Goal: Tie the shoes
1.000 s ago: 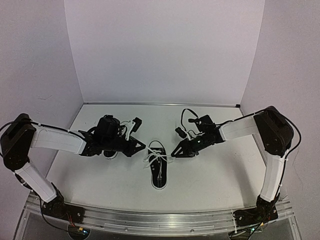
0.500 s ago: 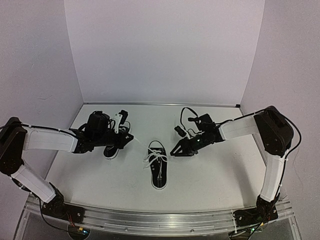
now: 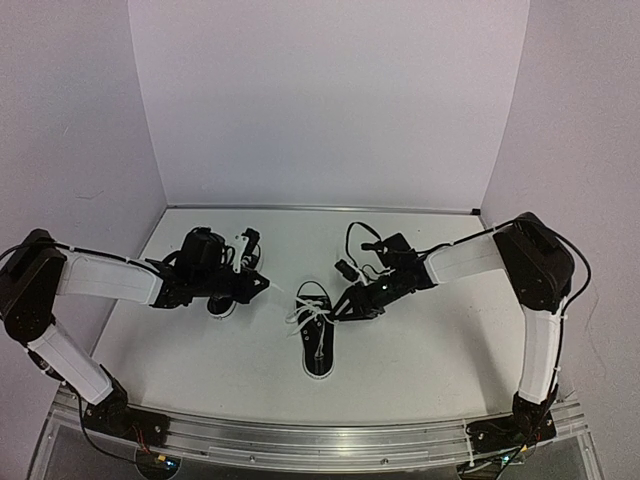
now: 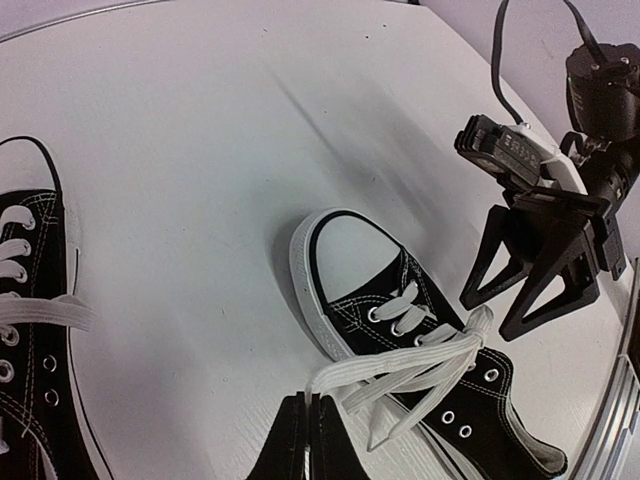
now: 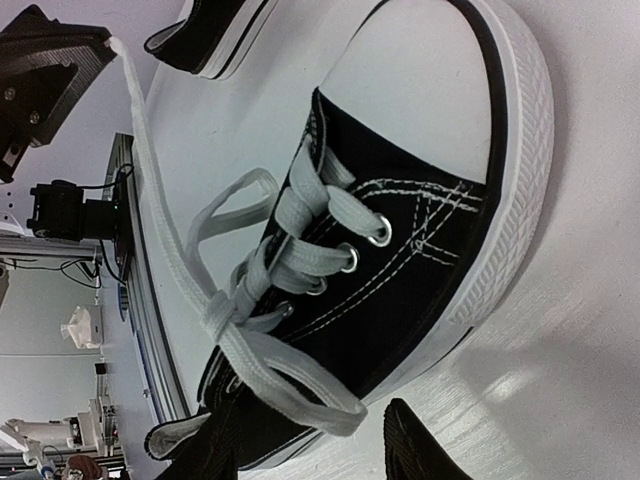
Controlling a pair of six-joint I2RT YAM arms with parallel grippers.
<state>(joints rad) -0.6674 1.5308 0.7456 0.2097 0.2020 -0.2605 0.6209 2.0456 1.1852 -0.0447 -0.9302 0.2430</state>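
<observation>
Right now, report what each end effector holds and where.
Left end effector pinches the black canvas sneaker's white lace near its free end. Right end effector open, holding nothing.

Second shoe (image 4: pixel 35 420) (left edge) half cropped

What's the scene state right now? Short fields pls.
left gripper: shut on a lace of the middle shoe
right gripper: open, beside the middle shoe's laces, holding nothing
middle shoe: sole down between the arms, laces loose with a loop, no finished bow
left shoe: partly under the left arm, no gripper on it
</observation>
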